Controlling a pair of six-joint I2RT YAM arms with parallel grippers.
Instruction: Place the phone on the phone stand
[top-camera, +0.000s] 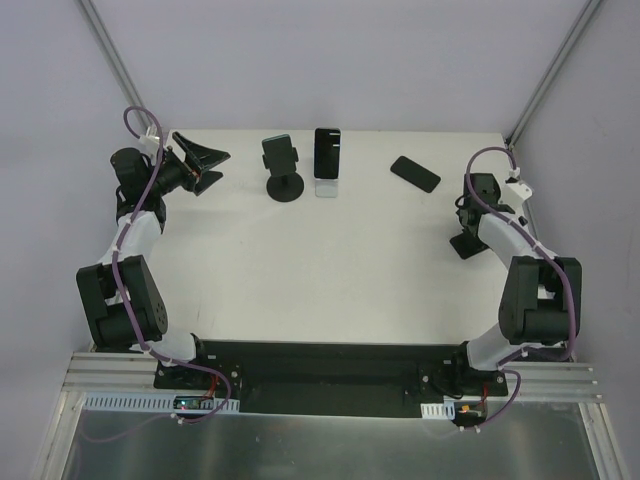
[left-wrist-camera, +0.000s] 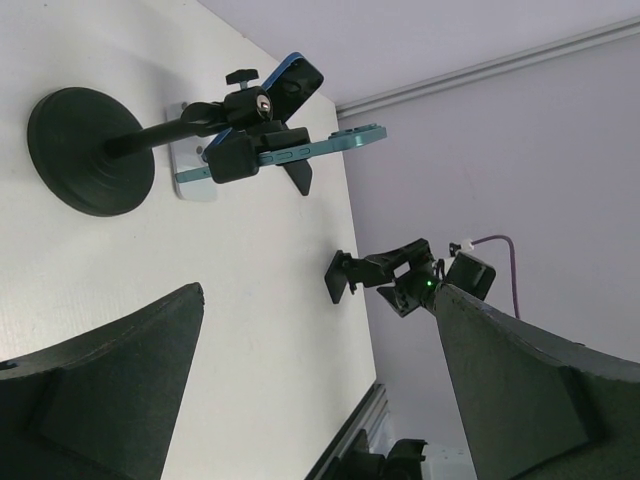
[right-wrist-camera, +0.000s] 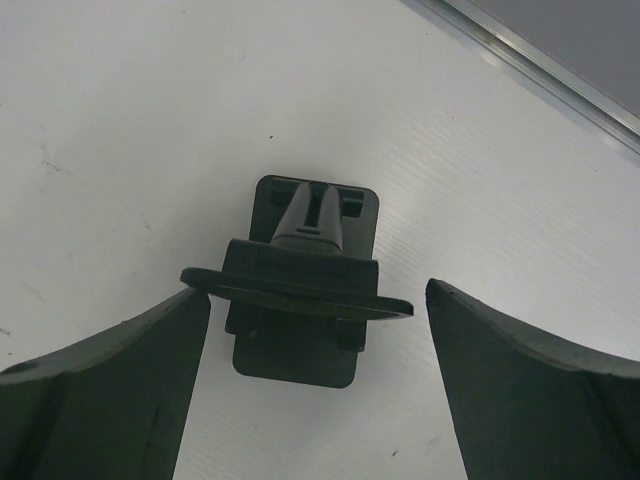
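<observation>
Phone lies flat and dark side up at the far right of the white surface, touched by neither arm and not yet on any stand. Right end effector hangs over a small black stand near the right edge, its fingers spread wide to either side and clamped on nothing. The posture suggests the arm is lining up on the stand, perhaps to square it before the phone comes over. The phone sits just beyond that stand, farther off and a little to the left, so it is likely within this arm's reach.

Left end effector is also apart and empty, held off at the far left corner and aimed along the far edge toward a round-based clamp stand. It is probably parked there to keep the middle of the surface free. Just right of that stand a second phone leans upright in a white cradle (seemingly already served, so likely not the one wanted).

The likely next step is a pinch on the small black stand.
</observation>
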